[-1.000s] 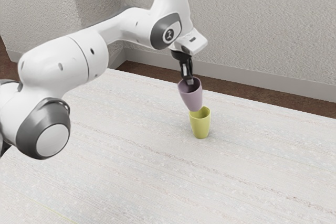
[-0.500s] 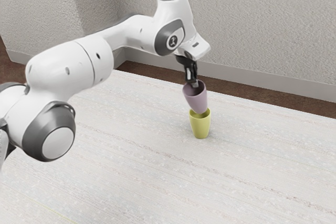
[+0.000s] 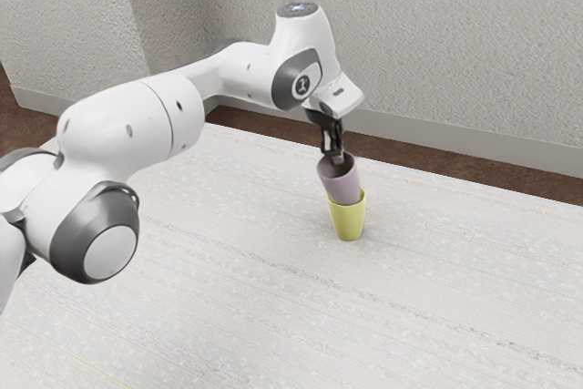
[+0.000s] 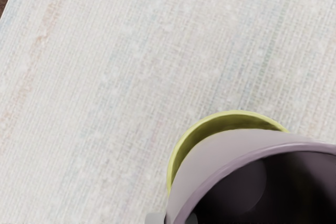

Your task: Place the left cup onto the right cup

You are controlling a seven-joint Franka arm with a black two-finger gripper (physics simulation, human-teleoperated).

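Note:
A mauve cup (image 3: 339,179) hangs tilted from my gripper (image 3: 335,154), whose black fingers pinch its rim. Its base sits inside the mouth of the yellow-green cup (image 3: 348,216), which stands upright on the table. In the wrist view the mauve cup (image 4: 252,182) looms large just under the hand, and behind it shows the rim of the yellow-green cup (image 4: 223,121).
The pale wood-grain table (image 3: 273,298) stretches wide around the cups. A grey textured wall with a white baseboard (image 3: 474,138) runs behind, with a strip of dark floor below it.
My gripper has carried the mauve cup down and toward the exterior view's right, from above and beside the yellow-green cup until its base entered that cup's mouth.

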